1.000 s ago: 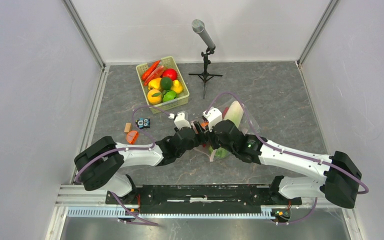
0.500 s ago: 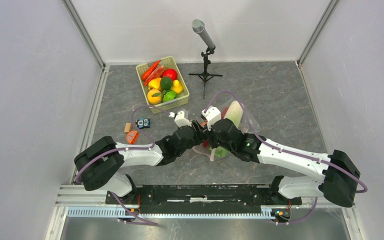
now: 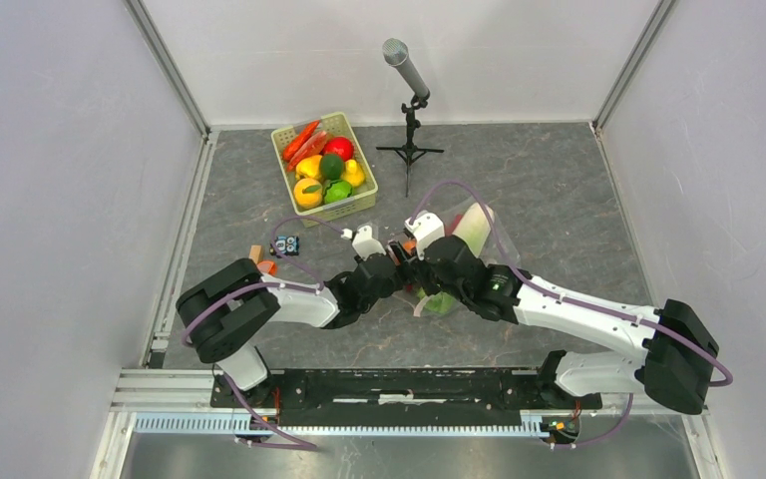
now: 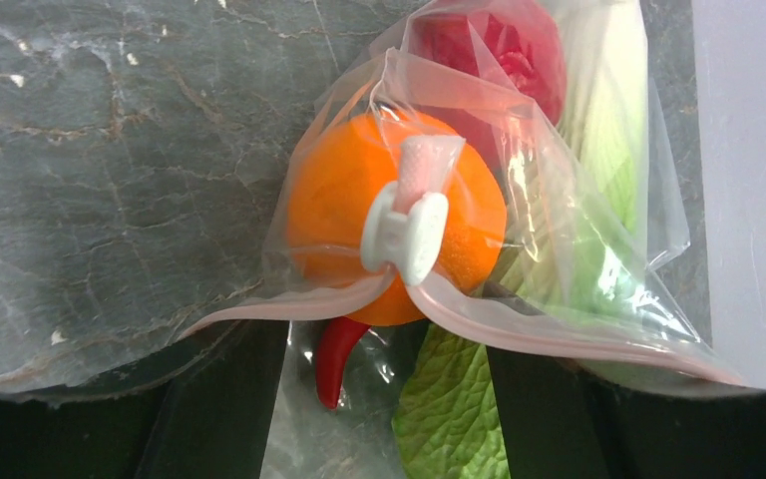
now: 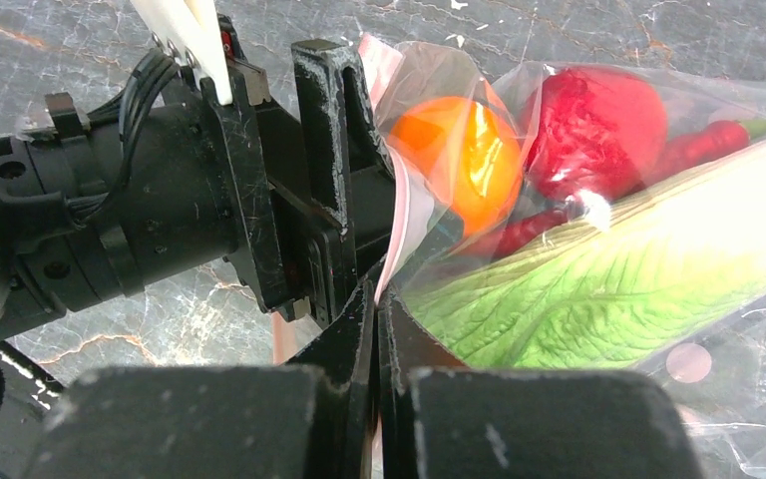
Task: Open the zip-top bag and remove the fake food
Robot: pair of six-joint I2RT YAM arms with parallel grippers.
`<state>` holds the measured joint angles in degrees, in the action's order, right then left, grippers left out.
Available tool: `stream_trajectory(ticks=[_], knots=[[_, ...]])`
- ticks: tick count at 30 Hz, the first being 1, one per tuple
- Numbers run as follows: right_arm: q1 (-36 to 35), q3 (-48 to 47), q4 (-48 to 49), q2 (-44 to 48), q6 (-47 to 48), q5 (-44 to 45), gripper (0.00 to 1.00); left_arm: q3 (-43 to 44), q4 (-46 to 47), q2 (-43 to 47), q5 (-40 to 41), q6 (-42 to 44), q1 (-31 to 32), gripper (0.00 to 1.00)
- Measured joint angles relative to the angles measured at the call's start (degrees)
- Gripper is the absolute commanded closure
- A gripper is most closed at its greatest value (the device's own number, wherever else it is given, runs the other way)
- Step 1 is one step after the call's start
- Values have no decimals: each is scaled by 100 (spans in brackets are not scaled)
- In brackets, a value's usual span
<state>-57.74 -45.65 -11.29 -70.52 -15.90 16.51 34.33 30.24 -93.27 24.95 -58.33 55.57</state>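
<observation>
Item: zip-top bag (image 4: 598, 200), clear crinkly plastic, lying on the grey marbled bench (image 3: 559, 200) at mid-bench, between the two arms' wrists. Pale pink zip strip (image 4: 519, 324) along its near edge, with a white slider (image 4: 404, 235) sitting on it in front of the orange. Contents, all inside the plastic: one round orange (image 4: 339, 200); one red piece (image 4: 499, 50) behind it; one slim red piece (image 4: 337, 359) below the orange; one long white-and-green cabbage (image 5: 608, 289) lying beside them. Left gripper (image 4: 379, 349): fingers spread wide, one on either side of the orange, the zip strip running across between them; nothing is seen clamped. Right gripper (image 5: 377, 319): fingers pressed together, pinching the pink edge of the bag just beside the left gripper. Other stock on the bench: green lattice basket (image 3: 343, 211) of toy produce at the far left; microphone (image 3: 406, 68) on a small tripod at the far middle; a few small objects (image 3: 284, 244) near the left arm, too small to identify.
</observation>
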Motion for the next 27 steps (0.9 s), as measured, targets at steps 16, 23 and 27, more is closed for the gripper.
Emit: stream_trajectory(ticks=[16,23,27], knots=[[44,0,52,9,-87,81,100,-334,1633,-407,-7,140,-37,26],[39,-44,39,120,-125,-9,100,-400,1989,-249,-9,439,-39,25],[44,-70,-31,129,-122,17,100,-398,1987,-282,0,446,-44,17]])
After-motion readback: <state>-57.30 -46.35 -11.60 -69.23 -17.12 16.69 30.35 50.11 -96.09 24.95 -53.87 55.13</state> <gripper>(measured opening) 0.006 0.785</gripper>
